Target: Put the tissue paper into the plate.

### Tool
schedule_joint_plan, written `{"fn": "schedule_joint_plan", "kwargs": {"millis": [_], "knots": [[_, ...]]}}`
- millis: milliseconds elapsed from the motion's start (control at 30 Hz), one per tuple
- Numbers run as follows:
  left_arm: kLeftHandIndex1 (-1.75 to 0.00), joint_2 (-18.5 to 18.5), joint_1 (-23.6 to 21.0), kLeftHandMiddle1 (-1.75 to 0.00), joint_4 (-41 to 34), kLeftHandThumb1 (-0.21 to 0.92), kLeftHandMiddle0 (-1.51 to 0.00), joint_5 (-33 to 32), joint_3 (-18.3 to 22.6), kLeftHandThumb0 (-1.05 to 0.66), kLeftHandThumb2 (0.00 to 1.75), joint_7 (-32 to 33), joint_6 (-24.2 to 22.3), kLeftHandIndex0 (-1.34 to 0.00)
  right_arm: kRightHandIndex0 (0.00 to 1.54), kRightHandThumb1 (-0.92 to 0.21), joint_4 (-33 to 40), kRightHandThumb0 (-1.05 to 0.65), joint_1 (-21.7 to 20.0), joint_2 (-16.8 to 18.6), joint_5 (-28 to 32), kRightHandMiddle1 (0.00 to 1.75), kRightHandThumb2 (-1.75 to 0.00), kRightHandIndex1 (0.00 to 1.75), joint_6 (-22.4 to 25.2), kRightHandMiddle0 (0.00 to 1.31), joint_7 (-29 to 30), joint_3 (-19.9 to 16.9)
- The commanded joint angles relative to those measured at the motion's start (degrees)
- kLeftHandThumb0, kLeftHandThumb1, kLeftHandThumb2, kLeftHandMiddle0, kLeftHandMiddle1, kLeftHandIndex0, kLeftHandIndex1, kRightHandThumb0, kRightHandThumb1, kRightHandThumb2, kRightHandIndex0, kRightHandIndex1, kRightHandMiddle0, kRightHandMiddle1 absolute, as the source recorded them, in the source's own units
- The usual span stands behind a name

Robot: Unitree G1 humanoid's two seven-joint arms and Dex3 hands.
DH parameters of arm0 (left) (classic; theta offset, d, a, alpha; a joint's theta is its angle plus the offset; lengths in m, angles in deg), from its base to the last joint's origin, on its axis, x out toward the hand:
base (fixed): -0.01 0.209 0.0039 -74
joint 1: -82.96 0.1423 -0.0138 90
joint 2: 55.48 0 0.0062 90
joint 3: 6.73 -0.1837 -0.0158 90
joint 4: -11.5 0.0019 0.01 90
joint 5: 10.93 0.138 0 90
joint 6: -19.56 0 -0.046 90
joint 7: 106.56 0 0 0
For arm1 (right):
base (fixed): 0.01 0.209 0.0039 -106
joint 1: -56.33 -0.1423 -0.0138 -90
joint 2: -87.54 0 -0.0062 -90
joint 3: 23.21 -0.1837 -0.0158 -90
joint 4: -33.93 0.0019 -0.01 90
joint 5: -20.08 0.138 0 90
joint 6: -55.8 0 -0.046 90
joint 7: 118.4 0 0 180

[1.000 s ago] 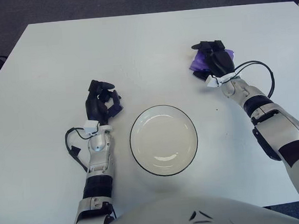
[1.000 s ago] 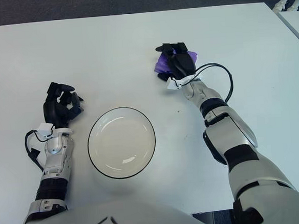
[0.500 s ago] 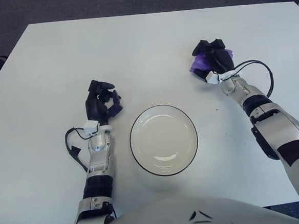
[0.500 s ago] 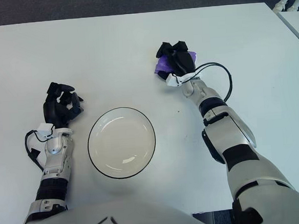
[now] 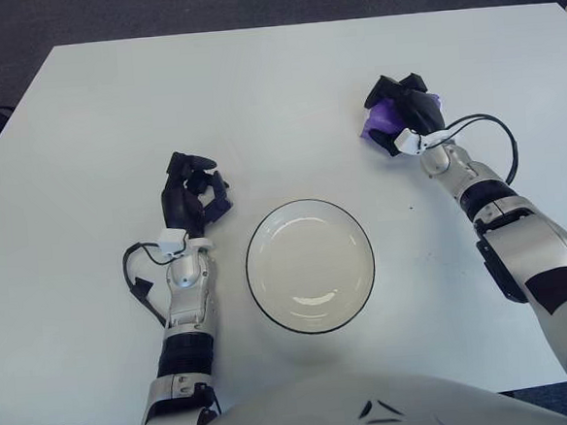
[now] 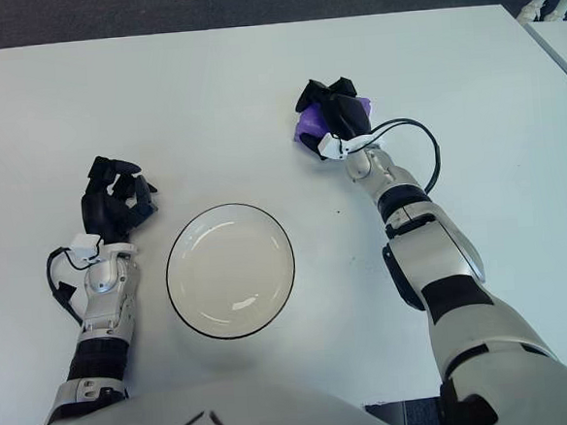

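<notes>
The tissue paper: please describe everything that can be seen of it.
The tissue paper is a small purple crumpled wad that looks soft and thin. It is on the white table, beyond and to the right of the plate, apart from it. The black right hand covers most of it, fingers curled around it, so only its edges show.

Lighting: bright, even, diffuse, from overhead. White matte table top (image 5: pixel 255 88) evenly lit, not blown out. Shadows: faint and soft-edged, close under the black left hand (image 5: pixel 191 193) and the black right hand (image 5: pixel 407 107). Glare: one small pale crescent reflection low inside the shallow white black-rimmed plate (image 5: pixel 310 265). Focus: sharp throughout; no motion blur. Dark floor beyond the table edges reads dim.
</notes>
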Motion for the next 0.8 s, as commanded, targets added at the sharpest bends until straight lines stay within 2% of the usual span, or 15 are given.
{"fn": "schedule_joint_plan", "kwargs": {"millis": [0, 67, 167, 200, 267, 400, 467, 500, 633, 767], "knots": [[-1.75, 2.85, 10.63, -1.75, 7.53, 0.51, -0.73, 0.71, -0.19, -0.42, 1.08, 0.75, -1.13, -0.45, 1.36, -0.1, -3.11, -0.57, 7.51, 3.65, 3.87, 1.75, -1.58, 1.75, 2.0, 0.79, -8.68, -2.31], [-1.75, 2.94, 10.67, -1.75, 7.58, 0.51, -0.73, 0.91, -0.17, -0.42, 1.08, 0.95, -0.96, -0.46, 1.36, -0.1, -3.05, -0.57, 7.67, 4.63, 7.11, 1.75, -1.59, 1.75, 2.62, 0.79, -11.56, -4.98], [-1.75, 3.15, 10.7, -1.75, 7.57, 0.51, -0.74, 0.43, 0.05, -0.42, 1.09, 0.8, -0.94, -0.46, 1.37, -0.11, -2.27, -0.56, 7.77, 8.11, 18.7, 1.75, -1.57, 1.75, 3.13, 0.78, -22.19, -13.8], [-1.75, 3.21, 10.71, -1.75, 7.54, 0.51, -0.73, 0.25, 0.11, -0.42, 1.09, 0.69, -0.92, -0.46, 1.37, -0.12, -2.03, -0.55, 7.74, 8.78, 21.16, 1.75, -1.56, 1.75, 3.41, 0.77, -24.8, -15.63], [-1.75, 3.34, 10.72, -1.75, 7.56, 0.5, -0.73, -0.05, 0.23, -0.42, 1.1, 0.49, -0.65, -0.46, 1.37, -0.13, -1.37, -0.55, 7.48, 10.29, 27.44, 1.75, -1.54, 1.75, 5.78, 0.76, -31.68, -20.24], [-1.75, 3.41, 10.66, -1.75, 7.64, 0.5, -0.73, -0.16, 0.31, -0.42, 1.1, 0.31, -0.31, -0.47, 1.34, -0.15, -0.62, -0.54, 6.93, 11.74, 34.4, 1.75, -1.52, 1.75, 9.35, 0.74, -39.22, -25.57], [-1.75, 3.37, 10.63, -1.75, 7.73, 0.5, -0.73, -0.18, 0.31, -0.42, 1.1, 0.16, -0.04, -0.47, 1.33, -0.16, -0.01, -0.53, 6.4, 12.71, 39.25, 1.75, -1.51, 1.75, 12.29, 0.73, -43.59, -29.3], [-1.75, 3.33, 10.59, -1.75, 7.81, 0.5, -0.74, -0.05, 0.31, -0.42, 1.1, 0.2, 0.09, -0.47, 1.31, -0.17, 1.43, -0.53, 5.76, 13.17, 42.37, 1.75, -1.5, 1.75, 15.3, 0.73, -45.52, -31.24], [-1.75, 3.31, 10.48, -1.75, 7.97, 0.5, -0.73, 0.42, 0.34, -0.42, 1.1, 0.56, 0.28, -0.47, 1.25, -0.21, 6.2, -0.51, 4.94, 13.92, 49.62, 1.75, -1.45, 1.75, 24.55, 0.69, -49.43, -35.22], [-1.75, 3.34, 10.42, -1.75, 7.98, 0.5, -0.72, 0.91, 0.36, -0.42, 1.11, 0.98, 0.25, -0.47, 1.2, -0.23, 8.16, -0.5, 5.22, 14.25, 52.31, 1.75, -1.43, 1.75, 28.54, 0.68, -50.64, -36.59]]}}
